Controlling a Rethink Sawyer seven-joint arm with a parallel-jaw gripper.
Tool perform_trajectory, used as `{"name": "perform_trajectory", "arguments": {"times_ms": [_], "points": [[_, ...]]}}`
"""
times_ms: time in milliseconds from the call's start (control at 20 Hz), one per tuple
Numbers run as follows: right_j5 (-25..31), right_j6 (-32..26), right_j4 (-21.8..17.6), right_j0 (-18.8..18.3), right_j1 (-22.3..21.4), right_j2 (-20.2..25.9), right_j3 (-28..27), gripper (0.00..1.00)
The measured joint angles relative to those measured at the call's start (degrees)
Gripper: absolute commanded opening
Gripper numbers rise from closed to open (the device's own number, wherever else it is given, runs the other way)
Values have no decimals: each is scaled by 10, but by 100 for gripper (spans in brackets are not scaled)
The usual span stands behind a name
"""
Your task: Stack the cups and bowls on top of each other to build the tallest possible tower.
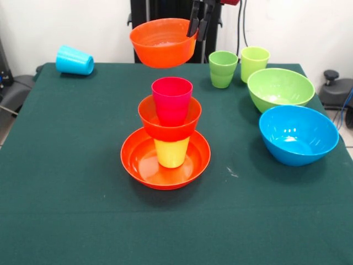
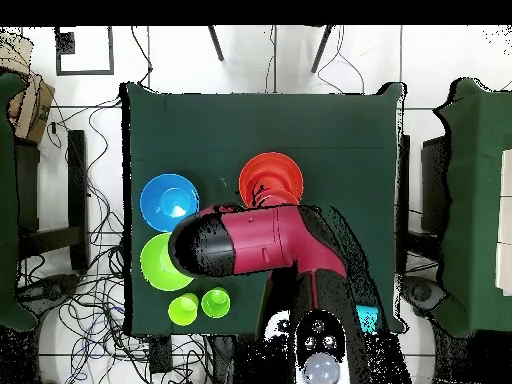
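Green cloth covers the tabletop [image 1: 66, 210]. At its middle stands the tower [image 1: 167, 132]: a wide orange bowl [image 1: 138, 160], a yellow cup [image 1: 171, 153], a small orange bowl [image 1: 165, 128], a pink cup [image 1: 172, 99]. Near the right edge sit the blue bowl [image 1: 298, 134] and lime bowl [image 1: 280, 88], with two green cups [image 1: 223, 69] behind. The pincer [image 1: 199, 25] grips another orange bowl's [image 1: 162, 42] rim aloft. A sky-blue cup [image 1: 74, 60] lies toppled at the far left corner.

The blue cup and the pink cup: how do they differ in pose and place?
The blue cup lies on its side on the table, alone near a far corner; the pink cup stands upright, mouth up. The blue cup touches no other dish; the pink cup sits in a small orange bowl at the top of the tower. Both are smooth, tapered tumblers.
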Motion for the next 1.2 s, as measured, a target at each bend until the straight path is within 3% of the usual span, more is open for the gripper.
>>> {"name": "perform_trajectory", "arguments": {"times_ms": [1200], "points": [[0, 0, 1, 35, 0, -32, 0, 0]]}}
